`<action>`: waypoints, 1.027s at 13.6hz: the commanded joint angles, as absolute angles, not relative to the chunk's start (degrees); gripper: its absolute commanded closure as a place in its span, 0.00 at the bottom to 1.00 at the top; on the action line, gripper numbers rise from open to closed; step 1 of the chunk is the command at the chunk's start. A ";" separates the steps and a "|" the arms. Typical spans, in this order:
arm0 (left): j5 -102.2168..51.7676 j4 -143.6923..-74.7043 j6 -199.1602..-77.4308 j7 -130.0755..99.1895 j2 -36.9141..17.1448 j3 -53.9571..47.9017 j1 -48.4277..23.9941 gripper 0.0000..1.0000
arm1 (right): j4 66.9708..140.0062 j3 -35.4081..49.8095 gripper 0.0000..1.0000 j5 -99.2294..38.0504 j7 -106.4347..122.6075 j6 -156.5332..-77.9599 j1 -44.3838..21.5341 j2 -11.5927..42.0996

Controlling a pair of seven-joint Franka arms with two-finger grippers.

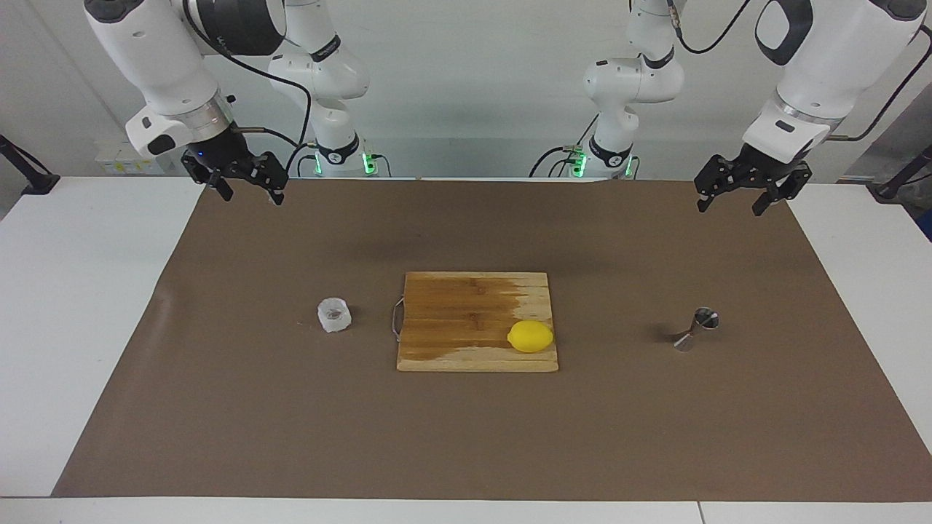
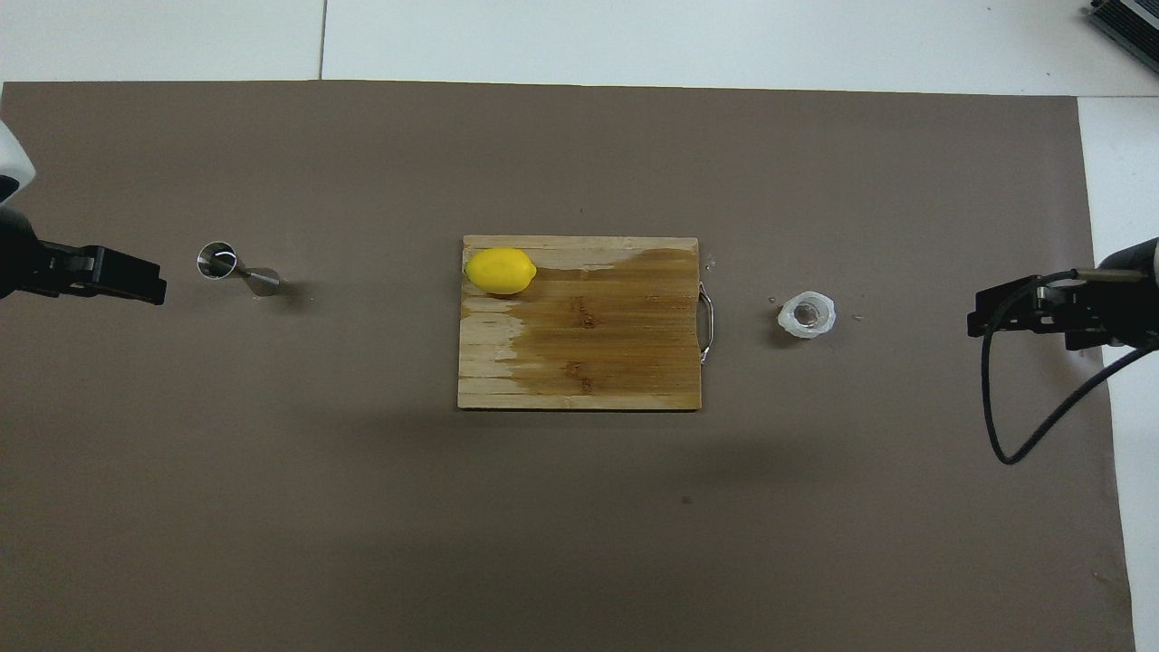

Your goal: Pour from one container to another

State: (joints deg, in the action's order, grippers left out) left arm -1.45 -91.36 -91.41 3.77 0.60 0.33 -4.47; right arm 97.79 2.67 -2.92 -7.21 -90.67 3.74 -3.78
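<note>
Sitting upright on the brown mat, the crinkled white cup is beside the handle end of the wooden board, toward the right arm's end. A lemon lies on the board's corner nearest the steel jigger, which stands toward the left arm's end. Both the right gripper and left gripper hang over opposite ends of the mat, fingers apart, holding nothing.
</note>
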 commanded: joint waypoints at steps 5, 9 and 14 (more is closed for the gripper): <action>-2.11 -92.99 -90.88 3.16 2.11 0.09 -4.74 0.00 | 98.00 2.90 0.00 -3.78 -7.73 -90.44 4.22 -4.04; -2.11 -93.08 -92.18 0.19 2.11 -0.09 -4.40 0.00 | 98.00 2.99 0.00 -3.78 -7.73 -90.44 4.22 -4.04; -6.76 -91.58 -93.25 -12.18 -1.75 0.09 -3.87 0.00 | 98.00 2.99 0.00 -3.78 -7.73 -90.44 4.22 -4.04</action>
State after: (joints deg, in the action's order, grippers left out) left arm -4.87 -91.52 -91.63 -6.93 -0.28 0.01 -4.21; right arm 97.79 2.67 -2.92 -7.21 -90.67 3.74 -3.78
